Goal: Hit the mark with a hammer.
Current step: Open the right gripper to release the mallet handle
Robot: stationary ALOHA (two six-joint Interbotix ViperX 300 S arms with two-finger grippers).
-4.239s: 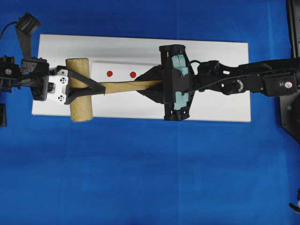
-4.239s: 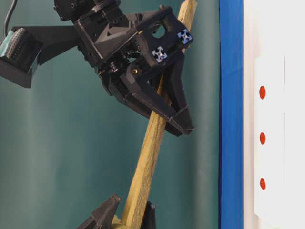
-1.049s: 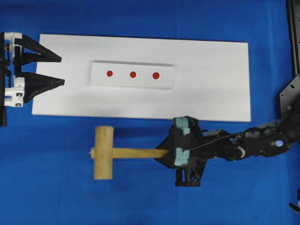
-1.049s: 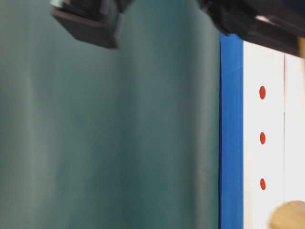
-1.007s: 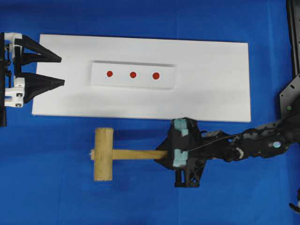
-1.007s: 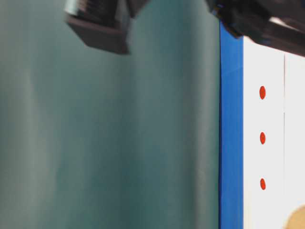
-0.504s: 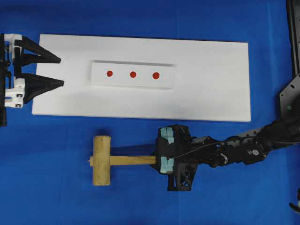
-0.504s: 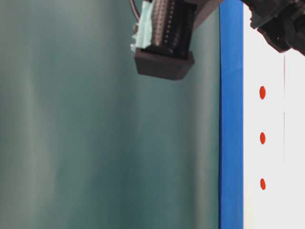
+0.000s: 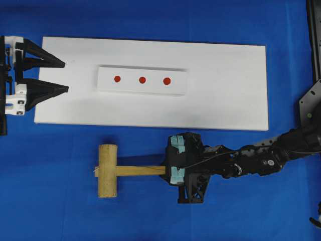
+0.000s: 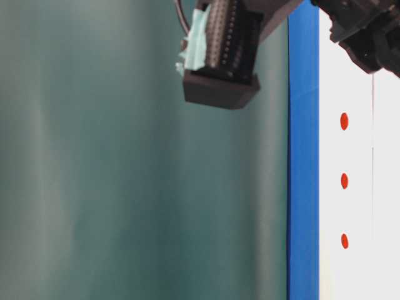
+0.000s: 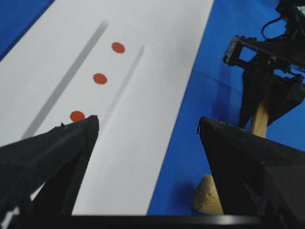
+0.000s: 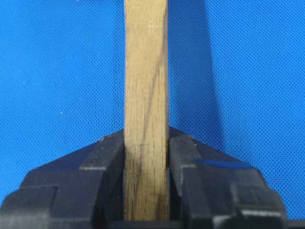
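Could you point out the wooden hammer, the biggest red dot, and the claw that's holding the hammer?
hammer point(image 9: 107, 170): overhead view, on the thick cylindrical head.
mark point(image 9: 167, 80): overhead view, centre of the rightmost red dot.
right gripper point(image 12: 146, 157): right wrist view, midway between the two black fingertips, shut on the handle.

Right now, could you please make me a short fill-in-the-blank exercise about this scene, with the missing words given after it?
1. The right gripper is shut on the ______ of the hammer.
2. The hammer lies over the ______ cloth, beside the white board.
3. The raised strip carries ______ red dots.
4. The left gripper holds nothing; its jaws are ______.

Missing words: handle; blue; three; open
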